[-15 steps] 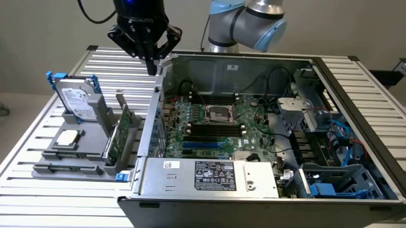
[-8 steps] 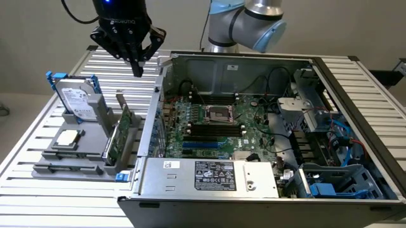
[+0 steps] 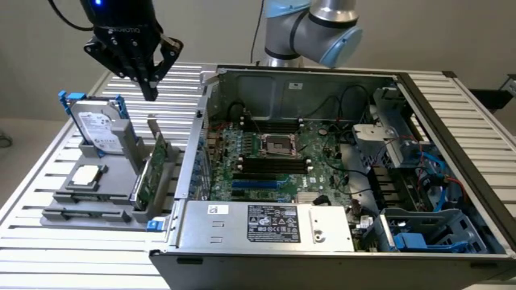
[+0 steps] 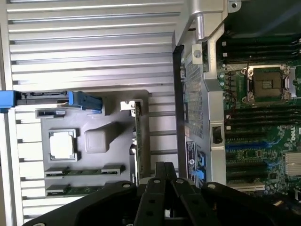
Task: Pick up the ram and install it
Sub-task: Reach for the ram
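Two ram sticks stand on edge in the grey holder tray (image 3: 121, 202) at its near end, one ram stick (image 4: 84, 171) (image 3: 84, 197) beside the other ram stick (image 4: 70, 190) (image 3: 84, 214). They show as thin green strips between grey clips. My black gripper (image 3: 150, 92) (image 4: 164, 170) hangs shut and empty well above the tray's far end, over the upright green expansion card (image 3: 154, 172) (image 4: 137, 141). The open computer case (image 3: 193, 151) lies to the exterior view's right of the tray. Long black memory slots (image 3: 274, 164) sit below the processor socket (image 3: 278, 144) on the motherboard.
The tray also carries an upright hard drive (image 3: 101, 130) in a blue bracket and a loose processor chip (image 3: 84, 176) (image 4: 62, 144). The case's metal side wall (image 4: 197, 94) stands between tray and motherboard. A power supply (image 3: 266, 223) fills the case's near end, with cables and drive cages at the exterior view's right.
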You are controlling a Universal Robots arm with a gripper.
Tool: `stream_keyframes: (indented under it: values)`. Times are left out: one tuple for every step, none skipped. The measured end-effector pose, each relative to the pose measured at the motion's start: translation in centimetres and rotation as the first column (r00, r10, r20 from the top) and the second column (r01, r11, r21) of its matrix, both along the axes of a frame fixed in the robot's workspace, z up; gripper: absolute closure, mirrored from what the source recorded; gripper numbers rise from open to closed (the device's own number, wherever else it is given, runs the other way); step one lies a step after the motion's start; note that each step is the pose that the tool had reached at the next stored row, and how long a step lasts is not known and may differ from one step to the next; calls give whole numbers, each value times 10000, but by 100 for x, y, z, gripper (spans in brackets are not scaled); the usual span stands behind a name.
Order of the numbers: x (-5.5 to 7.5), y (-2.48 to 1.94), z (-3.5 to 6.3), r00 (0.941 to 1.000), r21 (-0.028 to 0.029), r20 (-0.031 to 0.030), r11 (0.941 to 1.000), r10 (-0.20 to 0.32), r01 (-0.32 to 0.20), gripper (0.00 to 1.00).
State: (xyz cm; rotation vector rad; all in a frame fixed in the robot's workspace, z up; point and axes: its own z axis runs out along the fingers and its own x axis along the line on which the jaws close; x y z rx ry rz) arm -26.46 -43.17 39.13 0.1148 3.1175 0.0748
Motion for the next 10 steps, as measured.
stream_keyframes:
  values:
    - [-45, -13, -1, 10000, 0, 0, 10000, 1, -1, 89]
    - [-93, -26, -2, 10000, 1, 1, 10000, 0, 0, 89]
    - [-139, -39, -3, 10000, 1, 1, 10000, 0, 0, 89]
    - [-184, -53, -4, 10000, 0, 0, 10000, 0, 0, 89]
    - [-229, -68, -7, 10000, 1, 1, 10000, 0, 0, 89]
    - [-274, -83, -9, 10000, 1, 1, 10000, -1, 1, 89]
    - [-319, -101, -13, 10000, 1, 2, 10000, 0, 0, 89]
    - [-364, -121, -17, 10000, 1, 2, 10000, 0, 0, 89]
    - [-407, -140, -23, 10000, 2, 2, 10000, 0, 0, 89]
    - [-449, -160, -28, 10000, 1, 1, 10000, 1, -1, 89]
